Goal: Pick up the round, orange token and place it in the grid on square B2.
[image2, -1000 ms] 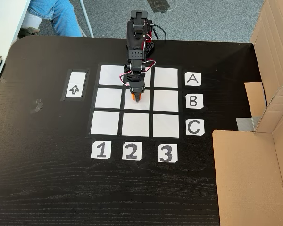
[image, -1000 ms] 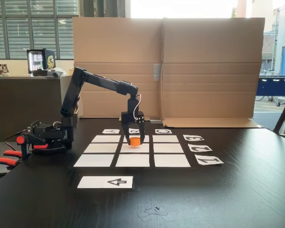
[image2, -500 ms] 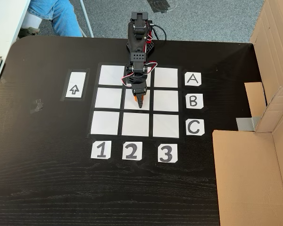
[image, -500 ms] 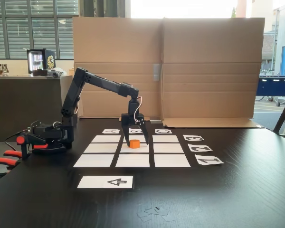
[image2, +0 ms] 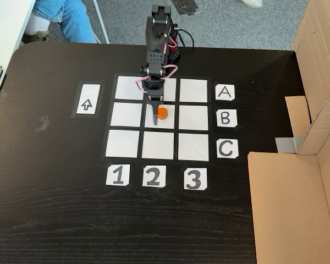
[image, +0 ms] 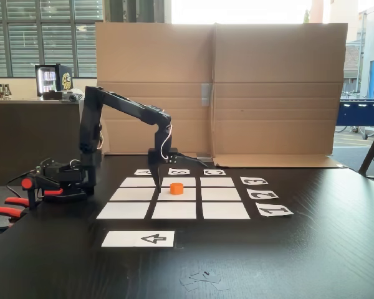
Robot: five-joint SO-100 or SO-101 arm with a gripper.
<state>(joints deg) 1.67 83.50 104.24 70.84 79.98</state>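
The orange token (image: 176, 188) (image2: 161, 113) stands upright on square B2 (image: 190, 194) (image2: 165, 124), the centre cell of the white paper grid (image: 124, 210) (image2: 122, 142). It sits slightly toward the A row and column 3 side of that cell. My gripper (image: 176, 175) (image2: 155, 111) is open and holds nothing. In the side fixed view one finger (image: 159, 183) points down just left of the token, and the other is spread out level above it. The token is free of both fingers.
A white card with a black arrow (image: 139, 238) (image2: 87, 99) lies beside the grid. Label cards A, B, C (image2: 225, 117) and 1, 2, 3 (image2: 153, 176) edge it. A cardboard wall (image: 237, 93) (image2: 289, 203) borders the table. Orange-handled clamps (image: 6, 210) sit by the arm's base.
The gripper, shut on the token earlier, opened and let it go on the centre cell. It then drew back a little toward the arm's base.
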